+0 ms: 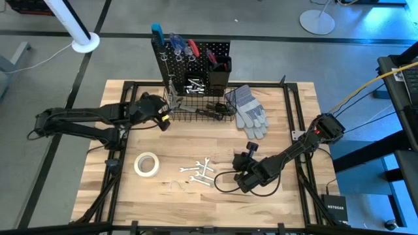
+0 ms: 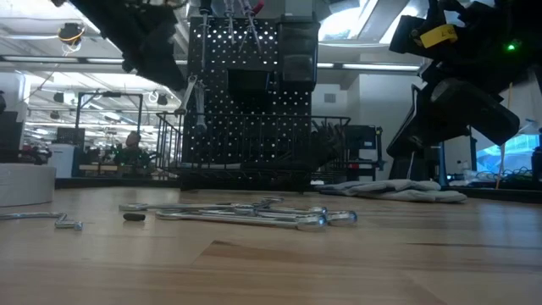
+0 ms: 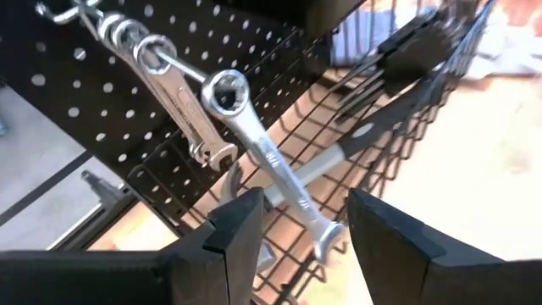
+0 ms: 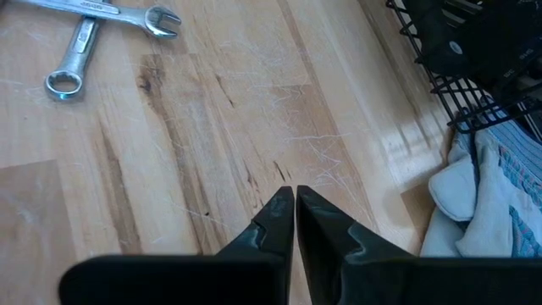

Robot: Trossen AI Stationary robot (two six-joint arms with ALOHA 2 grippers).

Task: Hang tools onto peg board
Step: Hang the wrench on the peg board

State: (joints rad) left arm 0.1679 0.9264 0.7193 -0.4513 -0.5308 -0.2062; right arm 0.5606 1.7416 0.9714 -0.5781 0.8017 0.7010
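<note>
Left gripper [image 3: 296, 233] open at peg board [image 1: 209, 55] far left, wrench [image 3: 262, 152] hanging on hook [image 3: 63, 10]. I judge release done. Next: fetch table wrenches [image 1: 199, 173]. Right gripper [image 4: 294, 212] closed, idle near right.

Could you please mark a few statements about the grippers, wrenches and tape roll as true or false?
1. The left gripper is open beside a wrench hanging on a peg board hook. True.
2. The right gripper holds a wrench. False: it is shut on nothing above bare table.
3. The white tape roll hangs on the peg board. False: it lies on the table.
4. Loose wrenches lie on the table. True.
5. The grey gloves lie beside the wire basket. True.
</note>
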